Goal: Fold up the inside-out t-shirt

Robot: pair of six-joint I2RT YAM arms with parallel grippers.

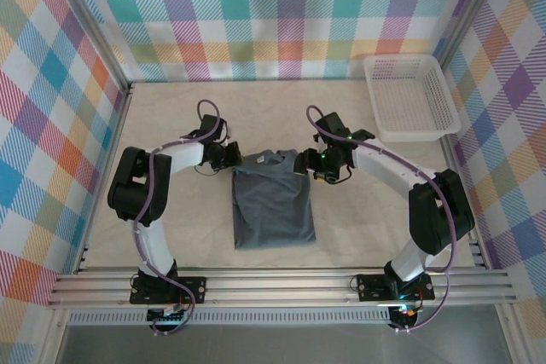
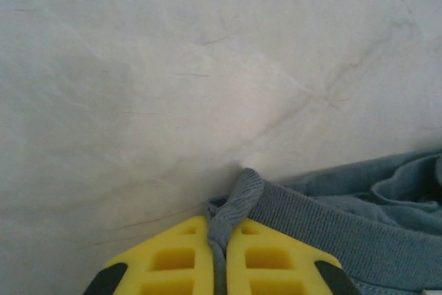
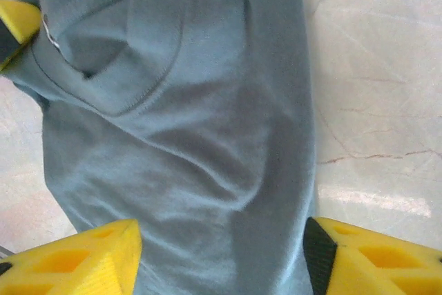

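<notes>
Dark slate-grey short-sleeved t-shirt (image 1: 273,206) of soft plain fabric, lying flat in the middle of a pale marbled table (image 1: 171,108), folded into a tall narrow rectangle between two black-and-white robot arms. At the garment's far left corner, the left gripper (image 1: 228,157) is down on the cloth. Its wrist view shows the yellow fingers (image 2: 176,257) pressed together, pinching a bunched fold of ribbed edge between them. At the far right corner sits the right gripper (image 1: 312,164). Its wrist view shows its yellow fingers (image 3: 76,257) spread wide, one on each side of the fabric, holding nothing; the wrinkled cloth passes between them. A white plastic mesh basket (image 1: 411,95), rectangular, stands at the table's far right corner, well apart from the t-shirt.
</notes>
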